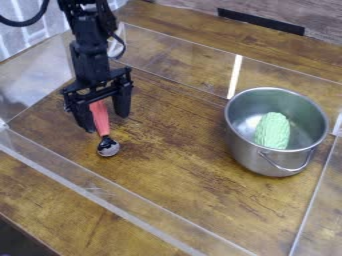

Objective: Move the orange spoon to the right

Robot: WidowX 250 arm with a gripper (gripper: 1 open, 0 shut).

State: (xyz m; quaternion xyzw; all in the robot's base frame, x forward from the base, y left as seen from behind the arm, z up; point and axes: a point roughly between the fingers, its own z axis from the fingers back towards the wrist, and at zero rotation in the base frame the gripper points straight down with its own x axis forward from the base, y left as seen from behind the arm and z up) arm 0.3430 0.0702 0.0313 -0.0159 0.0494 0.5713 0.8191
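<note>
My hand (100,118) is spread wide around the spoon (102,125); if I close crooked, it might spin away.

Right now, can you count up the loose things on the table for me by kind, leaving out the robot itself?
Spoons: 1, the orange one by the gripper
Pots: 1, the steel one
Green ribbed objects: 1, inside the pot
Total: 3
</note>
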